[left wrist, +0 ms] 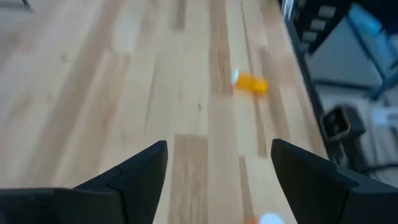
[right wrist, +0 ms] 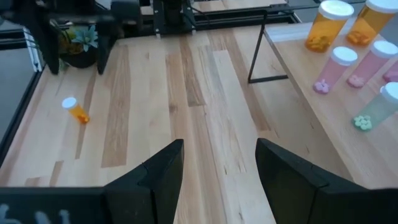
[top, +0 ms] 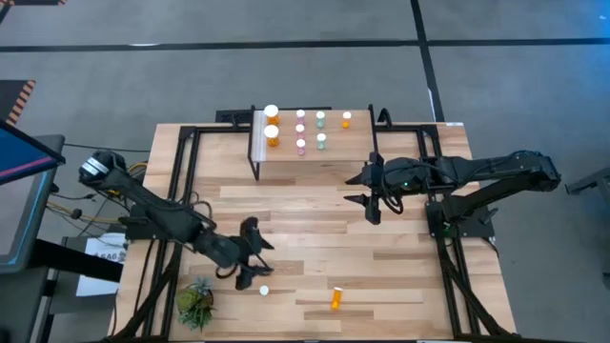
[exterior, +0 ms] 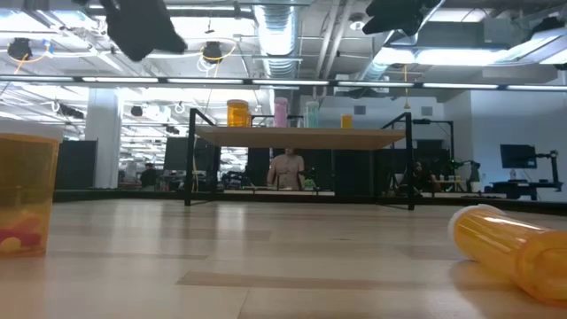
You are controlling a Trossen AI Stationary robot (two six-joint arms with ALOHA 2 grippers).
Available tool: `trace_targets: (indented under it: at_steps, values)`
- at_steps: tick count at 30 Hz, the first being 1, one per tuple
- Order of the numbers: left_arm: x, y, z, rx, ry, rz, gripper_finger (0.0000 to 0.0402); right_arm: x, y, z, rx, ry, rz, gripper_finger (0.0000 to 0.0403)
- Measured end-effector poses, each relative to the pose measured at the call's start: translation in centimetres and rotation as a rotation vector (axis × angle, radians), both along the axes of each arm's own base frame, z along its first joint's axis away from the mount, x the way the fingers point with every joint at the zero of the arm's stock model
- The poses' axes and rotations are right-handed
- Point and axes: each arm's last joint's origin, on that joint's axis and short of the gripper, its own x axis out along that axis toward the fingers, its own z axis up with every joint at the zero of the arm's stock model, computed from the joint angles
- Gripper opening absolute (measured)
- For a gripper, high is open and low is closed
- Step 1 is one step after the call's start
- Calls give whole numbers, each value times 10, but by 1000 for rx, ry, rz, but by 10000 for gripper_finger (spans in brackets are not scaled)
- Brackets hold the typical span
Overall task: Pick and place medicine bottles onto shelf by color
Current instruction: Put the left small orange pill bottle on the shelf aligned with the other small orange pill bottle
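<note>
Claws both gape empty, we see. Left claw (top: 255,255) reaches well above the table (top: 315,219) beside an upright bottle (top: 264,291); right claw (top: 366,195) hovers before the shelf (top: 338,143).

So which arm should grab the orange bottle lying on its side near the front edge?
Probably left. The left gripper hangs open at the front of the table, near the fallen orange bottle. The right gripper, also open, sits back by the shelf, farther away.
</note>
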Motion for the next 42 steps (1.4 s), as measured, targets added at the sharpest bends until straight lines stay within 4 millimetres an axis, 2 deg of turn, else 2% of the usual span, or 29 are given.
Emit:
trace_targets:
  at_steps: [7, 13, 21, 28, 31, 38, 42]
  values:
    - [24, -19, -29, 8, 239, -74, 274, 0, 0, 0, -3, 3, 2, 221]
    - [43, -37, -29, 7, 369, -141, 274, 0, 0, 0, -15, 9, 8, 221]
    - [40, -44, -27, 67, 442, -115, 274, -3, 5, 3, -130, -11, -74, 221]
    - [32, -53, -25, 83, 426, -106, 274, -12, 29, 18, -154, -135, 14, 221]
    - [31, -55, -25, 79, 425, -101, 274, -15, 37, 10, -148, -189, 52, 221]
    - [29, -58, -24, 38, 430, -65, 274, -33, 44, -30, -132, -239, 104, 221]
    - [30, -60, -26, 40, 419, -68, 274, -47, 41, -33, -115, -309, 105, 221]
